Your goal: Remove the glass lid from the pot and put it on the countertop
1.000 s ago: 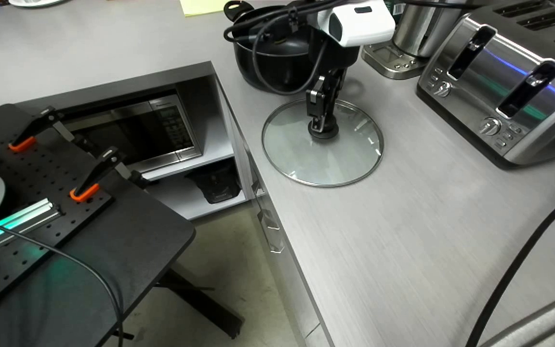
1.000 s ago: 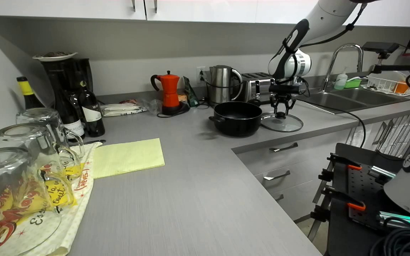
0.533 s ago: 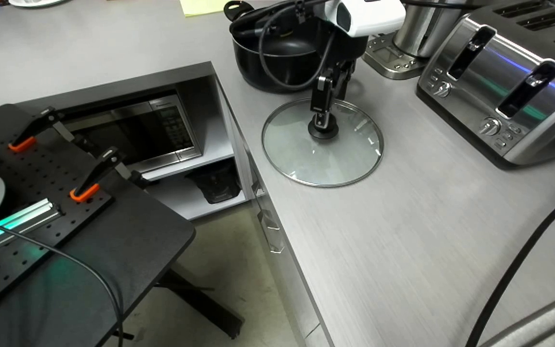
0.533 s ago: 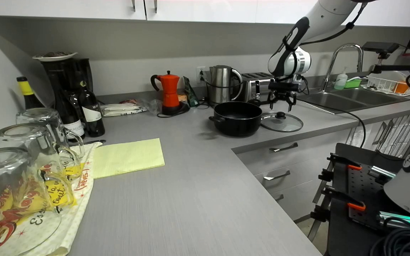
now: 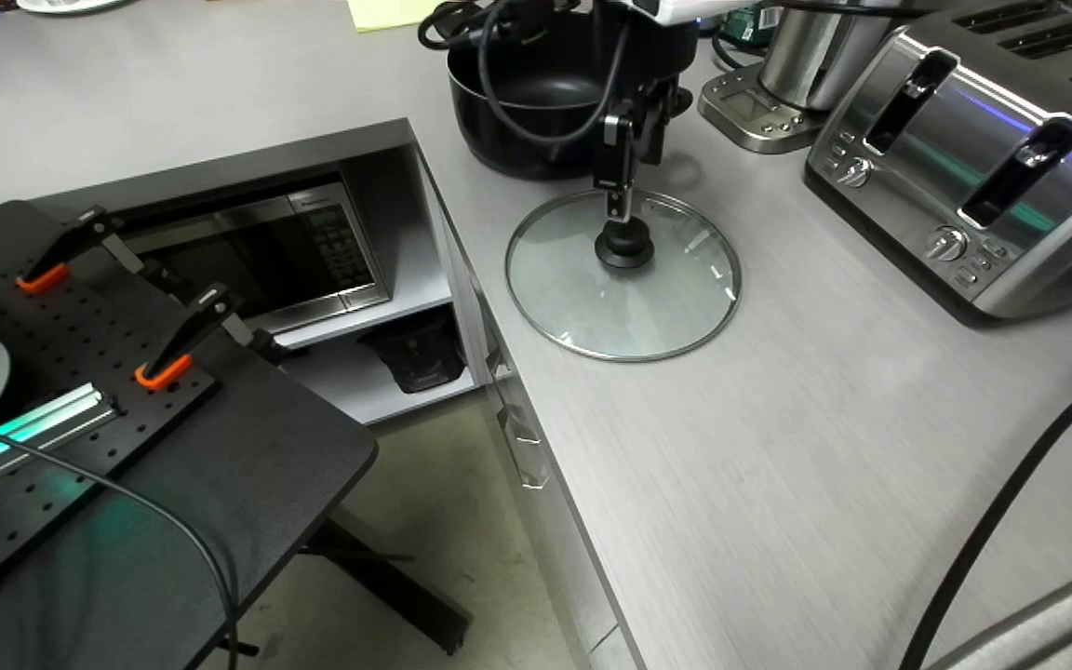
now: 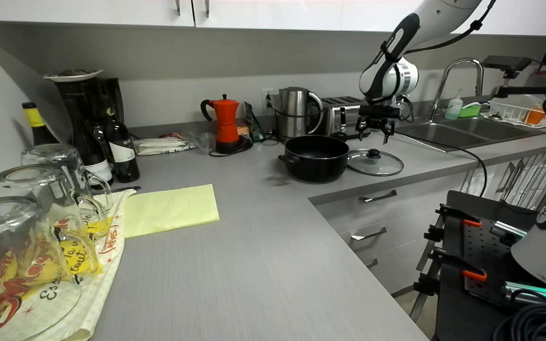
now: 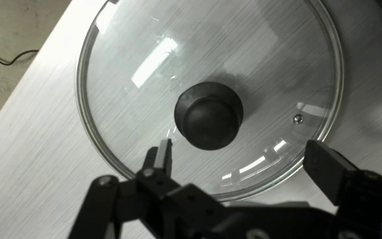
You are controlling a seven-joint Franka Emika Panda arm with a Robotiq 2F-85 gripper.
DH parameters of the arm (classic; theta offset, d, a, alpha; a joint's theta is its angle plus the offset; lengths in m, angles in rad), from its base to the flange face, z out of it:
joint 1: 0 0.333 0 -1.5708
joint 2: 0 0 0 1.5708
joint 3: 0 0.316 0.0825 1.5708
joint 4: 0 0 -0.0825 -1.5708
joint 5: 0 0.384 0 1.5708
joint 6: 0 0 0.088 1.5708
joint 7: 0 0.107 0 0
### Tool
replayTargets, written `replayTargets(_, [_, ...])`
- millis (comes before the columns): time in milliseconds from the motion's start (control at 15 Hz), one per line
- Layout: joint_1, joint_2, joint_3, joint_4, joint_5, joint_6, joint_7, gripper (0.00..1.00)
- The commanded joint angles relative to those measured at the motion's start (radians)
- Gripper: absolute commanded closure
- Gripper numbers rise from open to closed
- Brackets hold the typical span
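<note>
The glass lid [image 5: 629,321] lies flat on the grey countertop [image 5: 778,447], its black knob [image 7: 211,122] pointing up. Right beside it stands the black pot [image 6: 318,163], uncovered; the arm and its cables hide part of it in an exterior view. My gripper [image 7: 239,146] is open above the lid, its fingers [image 7: 323,166] wide apart with nothing between them. In an exterior view the gripper [image 6: 373,139] hangs over the knob, a small gap below its fingertips.
A steel toaster [image 5: 983,167] and a kettle [image 6: 294,113] stand behind the lid and pot. The countertop's front edge runs close by the lid. A black cable [image 5: 983,521] crosses the right side. The dark table with clamps [image 5: 164,372] stands in front.
A second ago the fingers were around the lid's knob. They have since opened and let go, and the gripper has risen above the knob. The lid has stayed in place.
</note>
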Motion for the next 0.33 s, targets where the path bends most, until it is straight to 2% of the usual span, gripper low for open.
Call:
replayTargets(0, [0.049,-0.129,-0.014,-0.165,-0.063,0.09,-0.051,0.0])
replayTargets(267, [0.102,-0.232,-0.024,-0.314,-0.153,0.179,-0.102,0.0])
